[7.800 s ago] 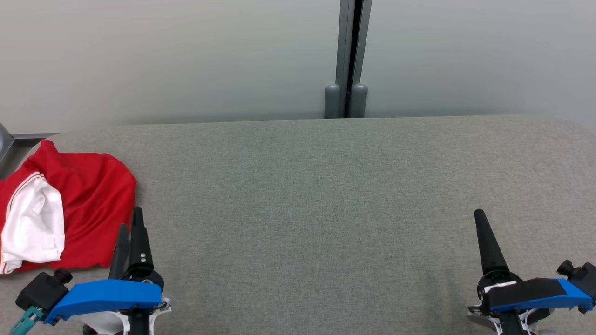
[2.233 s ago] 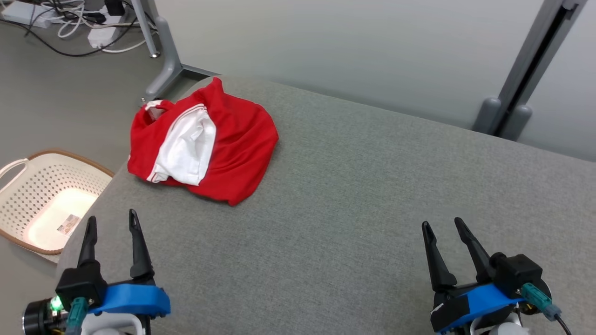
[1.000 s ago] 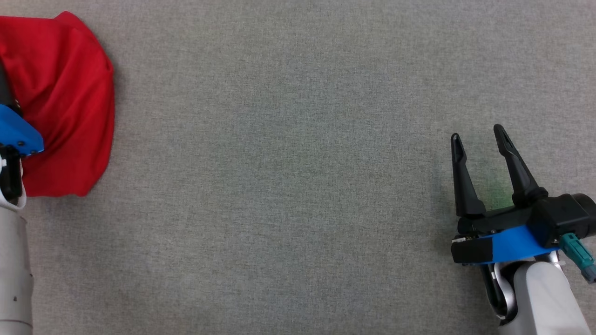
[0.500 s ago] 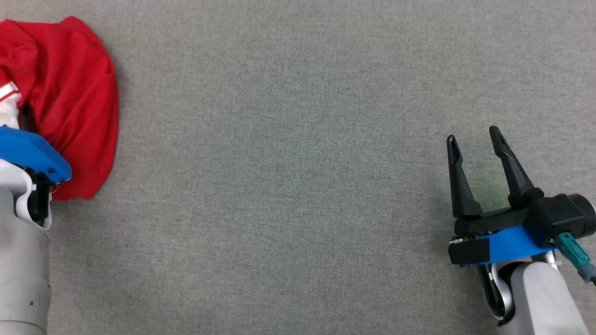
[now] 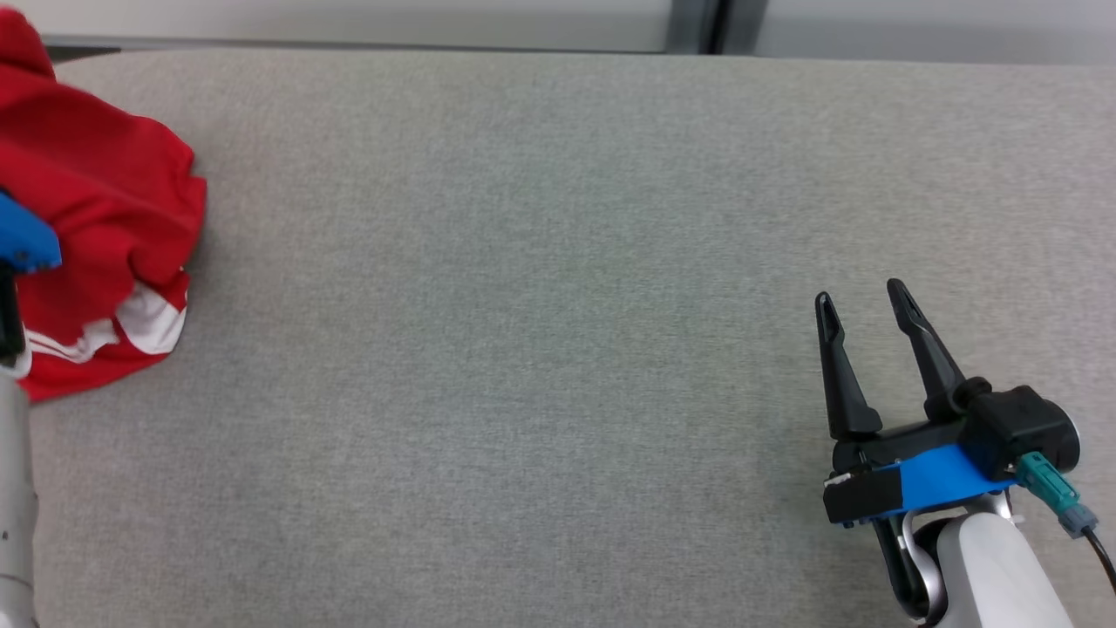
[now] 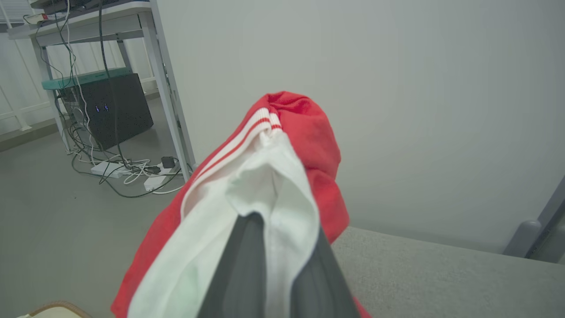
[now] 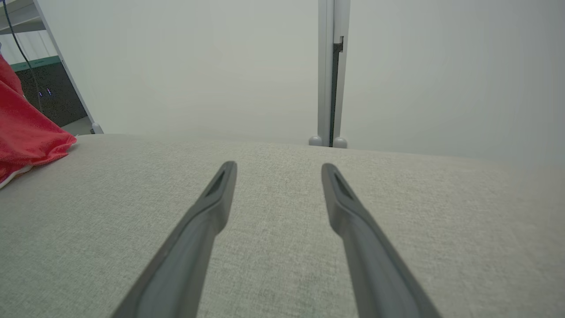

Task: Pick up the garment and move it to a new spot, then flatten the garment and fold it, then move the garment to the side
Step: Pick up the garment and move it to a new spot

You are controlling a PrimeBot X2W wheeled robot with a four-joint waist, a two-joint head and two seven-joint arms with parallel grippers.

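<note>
Garment [image 5: 105,201], red with a white panel and red-and-white striped trim, sits bunched at the left end of the grey table [image 5: 540,262], toward the table's far edge. Left gripper [image 6: 287,227] is pressed together on the garment: in the left wrist view its two dark fingers pinch a fold of the white panel between them, and the cloth rises past the fingertips to a red peak with the striped band running up one side. Red fabric hangs down on both sides of the fingers. In the head view a white-striped hem shows along the bundle's near side, low over the table's left end; whether that hem rests on the table or hangs just clear of it cannot be told. A blue wrist piece [image 5: 26,240] and a pale forearm [image 5: 13,488] of the left arm lie at the table's left edge, in front of the garment. Right gripper [image 5: 859,292] is over the table's right end, near its front edge, well apart from the garment, fingers spread wide with bare grey cloth between them, holding nothing. Beyond the table's far edge stands a pale wall [image 6: 397,88] with a grey upright post [image 7: 329,70]. Off the table's left end, a desk frame [image 6: 165,84] stands over a black box [image 6: 114,110] and loose cables [image 6: 128,170] on the floor.
</note>
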